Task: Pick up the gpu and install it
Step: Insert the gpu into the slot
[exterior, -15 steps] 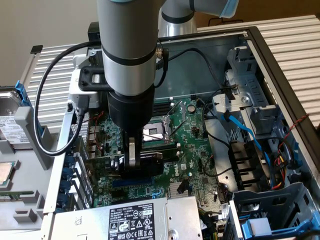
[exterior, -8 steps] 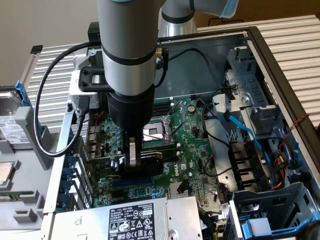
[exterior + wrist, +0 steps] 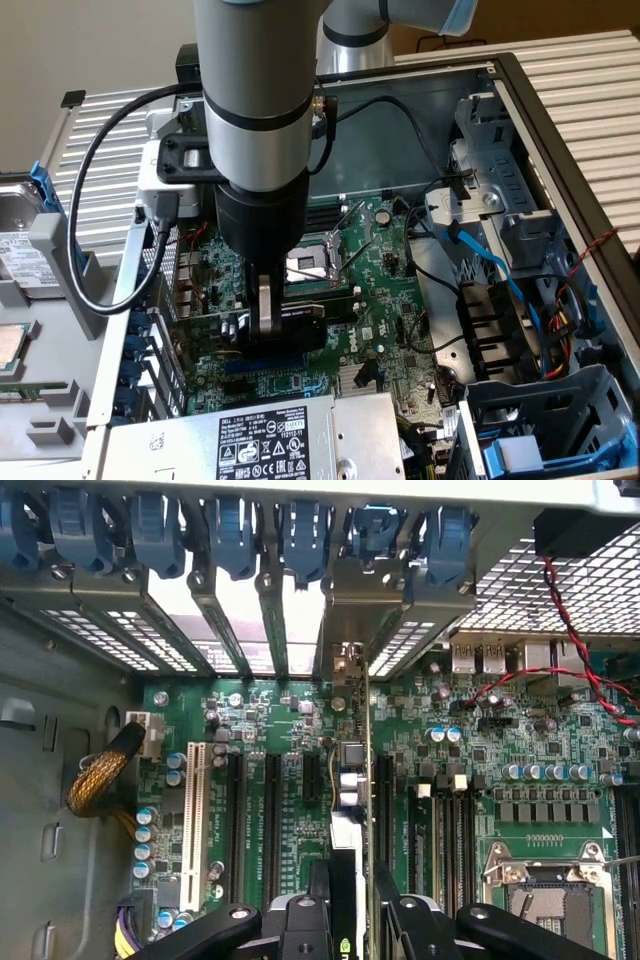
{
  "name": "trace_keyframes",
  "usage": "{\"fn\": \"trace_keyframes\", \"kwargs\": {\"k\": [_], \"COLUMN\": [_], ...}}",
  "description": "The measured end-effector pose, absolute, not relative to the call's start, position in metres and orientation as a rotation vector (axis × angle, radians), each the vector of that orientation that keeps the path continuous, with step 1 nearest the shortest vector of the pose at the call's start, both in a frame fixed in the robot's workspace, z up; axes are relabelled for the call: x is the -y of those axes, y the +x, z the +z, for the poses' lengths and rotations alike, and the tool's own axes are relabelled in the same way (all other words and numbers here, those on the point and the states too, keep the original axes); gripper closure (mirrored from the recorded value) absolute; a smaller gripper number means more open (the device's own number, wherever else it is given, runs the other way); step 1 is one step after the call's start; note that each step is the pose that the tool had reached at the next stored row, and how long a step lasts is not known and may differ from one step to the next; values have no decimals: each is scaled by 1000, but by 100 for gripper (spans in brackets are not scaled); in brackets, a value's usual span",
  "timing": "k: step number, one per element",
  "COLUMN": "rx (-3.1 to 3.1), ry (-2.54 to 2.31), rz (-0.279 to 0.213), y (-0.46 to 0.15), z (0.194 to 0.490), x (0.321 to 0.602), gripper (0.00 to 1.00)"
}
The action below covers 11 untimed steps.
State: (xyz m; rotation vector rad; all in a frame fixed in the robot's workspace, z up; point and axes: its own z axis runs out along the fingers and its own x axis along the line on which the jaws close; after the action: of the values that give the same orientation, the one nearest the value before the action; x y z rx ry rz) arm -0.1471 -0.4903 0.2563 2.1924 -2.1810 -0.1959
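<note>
The end effector (image 3: 265, 315) is closed narrowly on the gpu (image 3: 303, 325), its two fingers (image 3: 300, 925) either side of the card's upper edge. The gpu stands upright, low over the motherboard (image 3: 400, 290), in among the expansion slots. In the wrist view the card (image 3: 350, 770) appears edge-on, running along a black slot (image 3: 384, 815), with its silver bracket (image 3: 345, 610) reaching the rear case openings. I cannot tell whether it is fully seated.

The step in hand looks like the seating. To do it well, the card should stay square to the board, with its edge lined up along the slot's whole length. The bracket needs to be in the open rear bay beneath the blue retaining clips (image 3: 300, 530), and the pressure straight down and even.

In the exterior view, from the end effector:
- The CPU socket (image 3: 305, 265) is just beside it at 1 o'clock, its bare lever wires close to the shroud.
- The power supply (image 3: 250, 440) is near at 6 o'clock.
- A blue cable (image 3: 490, 265) lies well apart at 3 o'clock.
- The arm's own black cable (image 3: 90, 220) loops at 9 o'clock, outside the case wall.
</note>
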Motion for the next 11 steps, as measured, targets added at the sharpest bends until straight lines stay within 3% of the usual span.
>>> {"fn": "trace_keyframes", "kwargs": {"k": [11], "rx": [2183], "ry": [2190], "rz": [-196], "y": [-149], "z": [256], "x": [491], "gripper": [73]}}
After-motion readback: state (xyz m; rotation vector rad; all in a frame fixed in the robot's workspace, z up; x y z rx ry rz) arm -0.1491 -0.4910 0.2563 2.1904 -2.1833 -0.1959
